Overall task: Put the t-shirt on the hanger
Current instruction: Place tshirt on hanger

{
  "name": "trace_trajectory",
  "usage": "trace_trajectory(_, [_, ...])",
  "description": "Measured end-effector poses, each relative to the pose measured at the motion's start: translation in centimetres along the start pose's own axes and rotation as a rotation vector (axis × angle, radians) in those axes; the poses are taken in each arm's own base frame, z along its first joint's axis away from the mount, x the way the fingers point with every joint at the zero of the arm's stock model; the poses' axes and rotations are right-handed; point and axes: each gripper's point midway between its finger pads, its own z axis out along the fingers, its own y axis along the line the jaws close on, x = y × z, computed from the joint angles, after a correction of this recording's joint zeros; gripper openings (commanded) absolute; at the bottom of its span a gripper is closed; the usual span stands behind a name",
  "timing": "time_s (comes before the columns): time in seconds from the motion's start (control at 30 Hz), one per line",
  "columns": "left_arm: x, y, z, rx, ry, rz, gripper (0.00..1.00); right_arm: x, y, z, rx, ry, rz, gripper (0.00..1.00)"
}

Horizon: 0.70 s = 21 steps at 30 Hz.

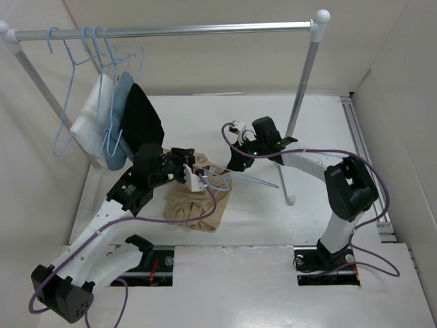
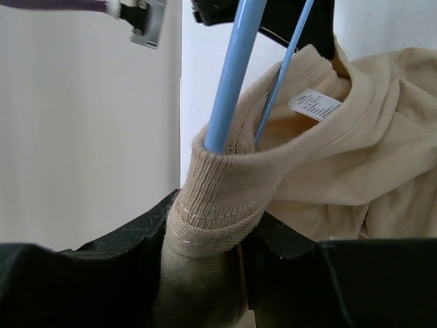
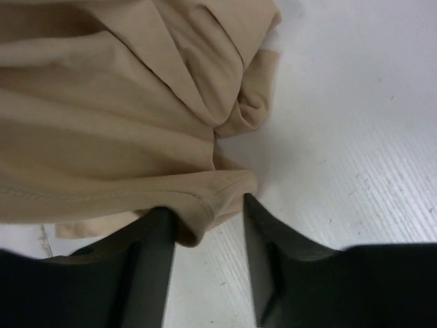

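- Far left, not in play: silver metal rail (image 1: 205,29) with spare blue wire hangers (image 1: 65,102) and white (image 1: 87,121), light-blue (image 1: 123,92) and black (image 1: 141,117) garments hung on it.
- Left gripper (image 2: 208,263): closed on the ribbed collar (image 2: 225,184) of the tan short-sleeved cloth t-shirt (image 1: 198,208). The bunched rib fills the gap between the fingers and the neck opening is held up towards the wrist cam.
- T-shirt body lies crumpled on the white table (image 1: 273,225), between the two arms and just in front of the left gripper. White neck label (image 2: 314,104) shows inside the collar, so I'm looking into the neck hole.
- Thin light-blue wire hanger (image 2: 233,75): both wires visible on the left wrist cam pass down into the neck opening. From the top cam, the rest runs out over the table to the right of the shirt.
- Right gripper (image 3: 207,208): jaws about half open, low over the table, with a folded shirt edge sitting between the fingers. It touches at least one pad, but I read that as not clamped. I can't see from the right wrist cam whether this arm has any hold on the hanger.
- Step, my read: threading the hanger through the neck. One end is in and the shoulders aren't seated.
- Next move needs the collar kept pinched and open. The hanger has to go deeper, then tilt so the second shoulder clears the rib. The right arm needs a firm hold on the shirt edge first.
- Risk: the wire snags the collar seam and drags the shirt.
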Motion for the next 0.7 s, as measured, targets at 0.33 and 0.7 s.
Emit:
trace_trajectory(0.33, [-0.4, 0.5, 0.0, -0.033, -0.020, -0.097, 0.00, 1.1, -1.8, -2.0, 0.030, -0.016, 0.123, 0.00])
trace_trajectory(0.7, [2.4, 1.5, 0.3, -0.086, 0.065, -0.221, 0.00, 3.4, -1.1, -14.2, 0.306, -0.160, 0.232, 0.00])
